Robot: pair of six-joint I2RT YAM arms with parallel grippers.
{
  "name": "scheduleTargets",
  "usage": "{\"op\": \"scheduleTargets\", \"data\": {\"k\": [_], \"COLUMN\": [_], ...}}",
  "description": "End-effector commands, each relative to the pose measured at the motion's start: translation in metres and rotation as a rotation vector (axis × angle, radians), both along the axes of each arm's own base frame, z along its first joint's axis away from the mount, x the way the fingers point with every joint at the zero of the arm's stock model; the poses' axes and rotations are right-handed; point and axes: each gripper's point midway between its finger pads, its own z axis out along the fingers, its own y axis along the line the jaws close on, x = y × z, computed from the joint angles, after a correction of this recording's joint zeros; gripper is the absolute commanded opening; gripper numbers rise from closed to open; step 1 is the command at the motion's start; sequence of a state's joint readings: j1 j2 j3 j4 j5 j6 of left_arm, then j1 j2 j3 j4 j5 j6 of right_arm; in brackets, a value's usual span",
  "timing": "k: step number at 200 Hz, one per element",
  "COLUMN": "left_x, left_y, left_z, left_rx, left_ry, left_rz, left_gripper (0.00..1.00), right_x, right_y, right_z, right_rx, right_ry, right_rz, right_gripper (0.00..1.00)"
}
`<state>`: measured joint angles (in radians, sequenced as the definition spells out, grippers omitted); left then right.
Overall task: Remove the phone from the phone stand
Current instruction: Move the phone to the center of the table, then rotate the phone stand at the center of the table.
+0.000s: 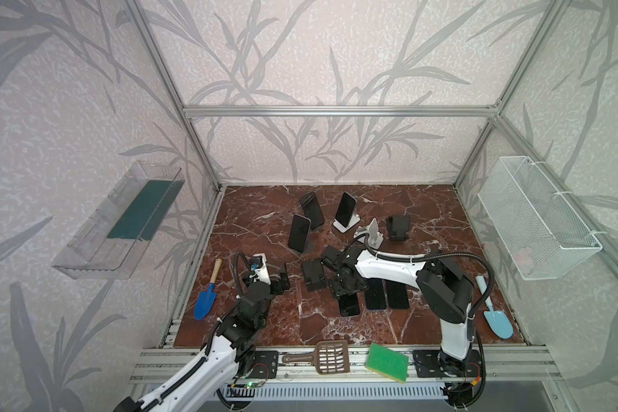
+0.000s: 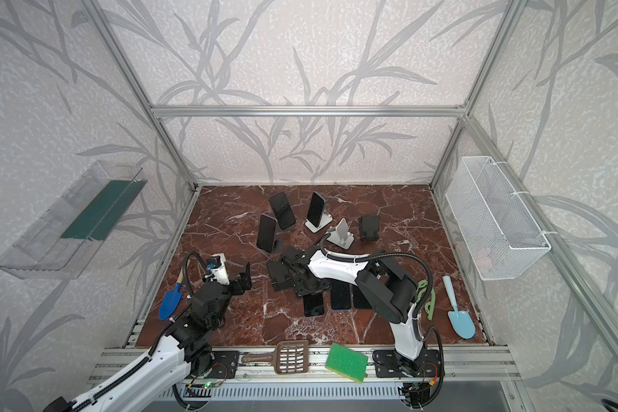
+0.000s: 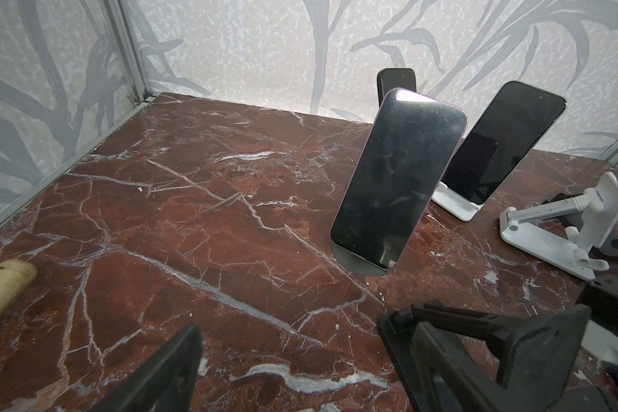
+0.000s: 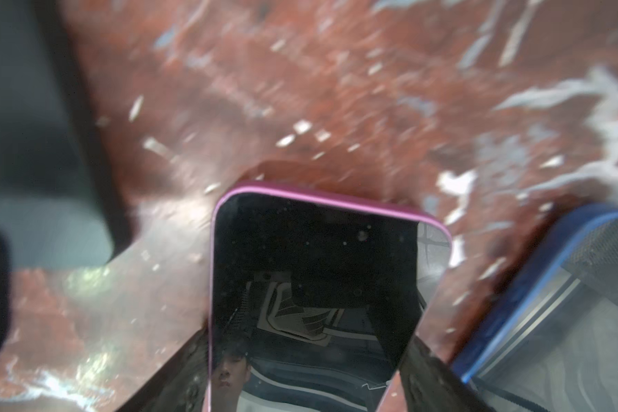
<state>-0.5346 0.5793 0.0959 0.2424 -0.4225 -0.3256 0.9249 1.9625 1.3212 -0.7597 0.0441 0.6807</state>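
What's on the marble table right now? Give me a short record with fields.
Right gripper: closed on the pink-edged, black-screened phone
Left gripper: jaws apart, nothing between them
Phones on stands: purple-edged phone, rear black phone, third black phone on a white slab stand
Empty stands: white folding stand, far black stand, near black stand
Lying flat: two dark phones beside the right gripper

You can pass freely over the bare far-left part and front strip of the red-brown marble counter point(image 1: 250, 221). The middle is blocked: dark phones propped on stands point(image 1: 299, 233), a white folding stand point(image 1: 371, 233), flat black phones point(image 1: 376, 298), and your right tool point(image 4: 305, 367) clamped on a pink-edged phone point(image 4: 311, 257).
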Motion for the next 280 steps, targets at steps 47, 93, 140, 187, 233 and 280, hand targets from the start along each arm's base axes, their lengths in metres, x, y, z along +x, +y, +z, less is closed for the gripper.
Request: {"op": "scheduleTargets", "data": {"k": [47,93,140,187,233,280], "left_x": [0.006,0.008,0.011,0.014,0.011,0.009], "left_y": [0.002,0.001,-0.002,-0.013,-0.009,-0.002], "left_z": [0.024,0.029,0.040,0.047,0.047,0.044], "left_rx": [-0.027,-0.038,-0.030,-0.025,-0.009,-0.005], "left_ry": [-0.058,-0.064,-0.069,-0.076,-0.078,-0.085], "left_rz": [0.031,0.032,0.021,-0.033,-0.022,0.008], "left_gripper": [0.93,0.93,0.93,0.93,0.93,0.93], "right_x": [0.009,0.003,0.017,0.051,0.046,0.043], "right_y": [-0.032,-0.022,-0.018,0.002,0.057,0.097], "right_z": [-0.006,-0.002,0.025,0.102,0.156,0.145], "right_rx": [-0.117,-0.047,0.001,0.197,0.613,0.503], "right_ry": [-0.006,0.022,-0.060,-0.391,-0.642,-0.631], "right_rz": [-0.101,-0.125,-0.123,0.022,0.247,0.277], "right_gripper": [0.81,0.81,0.88,0.92,0.99,0.99]}}
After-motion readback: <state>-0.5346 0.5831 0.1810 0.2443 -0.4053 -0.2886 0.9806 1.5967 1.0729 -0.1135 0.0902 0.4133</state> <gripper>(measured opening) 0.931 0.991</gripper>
